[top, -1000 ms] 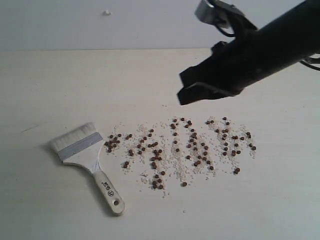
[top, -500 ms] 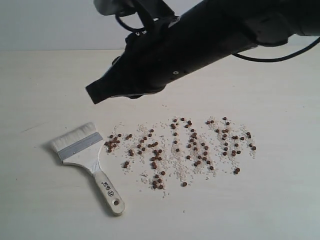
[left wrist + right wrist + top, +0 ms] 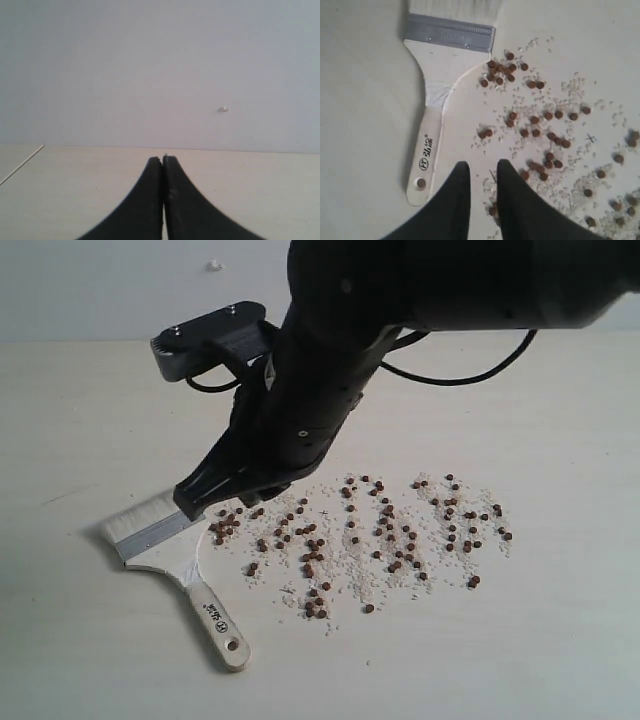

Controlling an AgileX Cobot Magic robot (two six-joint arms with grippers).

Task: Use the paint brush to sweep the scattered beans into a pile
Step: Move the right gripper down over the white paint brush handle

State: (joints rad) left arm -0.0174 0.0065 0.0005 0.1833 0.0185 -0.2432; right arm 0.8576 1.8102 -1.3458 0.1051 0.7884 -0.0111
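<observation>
Right gripper (image 3: pixel 196 503) reaches across to the left of the exterior view. Its fingers (image 3: pixel 460 175) stand slightly apart with nothing between them, above the table beside the paint brush (image 3: pixel 178 562), on the side of the brush that faces the beans (image 3: pixel 372 536). No contact with the brush is visible.

Brush lies flat at the left end of the bean scatter. Long axis diagonal: bristles to the far left, handle with its hole to the near right.

Left gripper (image 3: pixel 163 159): fingers pressed together, holding nothing.

Pale, wood-toned table (image 3: pixel 540 650); plain grey-white wall (image 3: pixel 90 290) behind.
</observation>
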